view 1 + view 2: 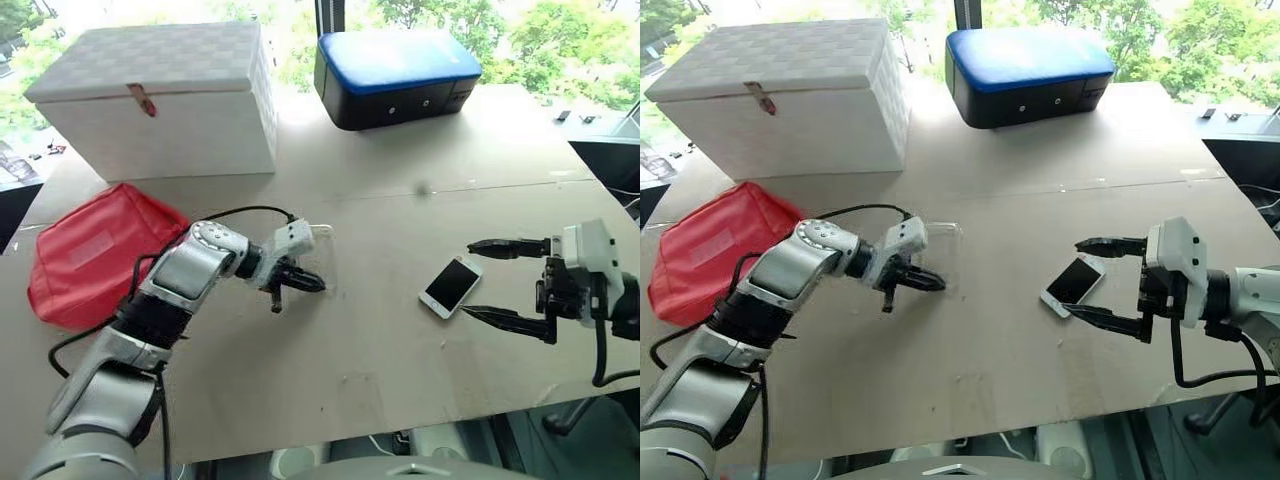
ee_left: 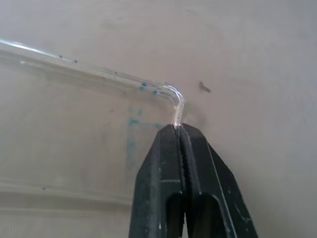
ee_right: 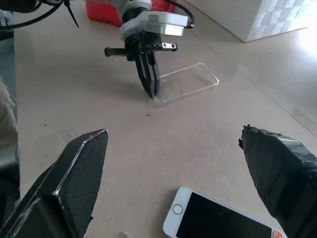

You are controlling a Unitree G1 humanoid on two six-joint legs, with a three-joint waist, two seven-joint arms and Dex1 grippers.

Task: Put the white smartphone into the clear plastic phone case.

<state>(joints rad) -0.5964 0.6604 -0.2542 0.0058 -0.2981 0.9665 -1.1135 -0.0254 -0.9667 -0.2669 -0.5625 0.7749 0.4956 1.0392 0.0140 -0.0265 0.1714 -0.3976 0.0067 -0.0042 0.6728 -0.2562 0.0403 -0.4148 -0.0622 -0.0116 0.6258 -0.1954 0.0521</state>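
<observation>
Your robot's arms: silver and black links with white wrist housings.
Your left gripper (image 1: 300, 281) and right gripper (image 1: 492, 280) carry tapered black jaws, finely serrated inside; black cables loop along both forearms, and a round silver cap with small screws covers the left elbow.

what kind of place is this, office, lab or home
Probably a lab or office test bench by a window: a plain board tabletop, trees behind the glass, and staged props such as a white box and a blue-topped case.
</observation>
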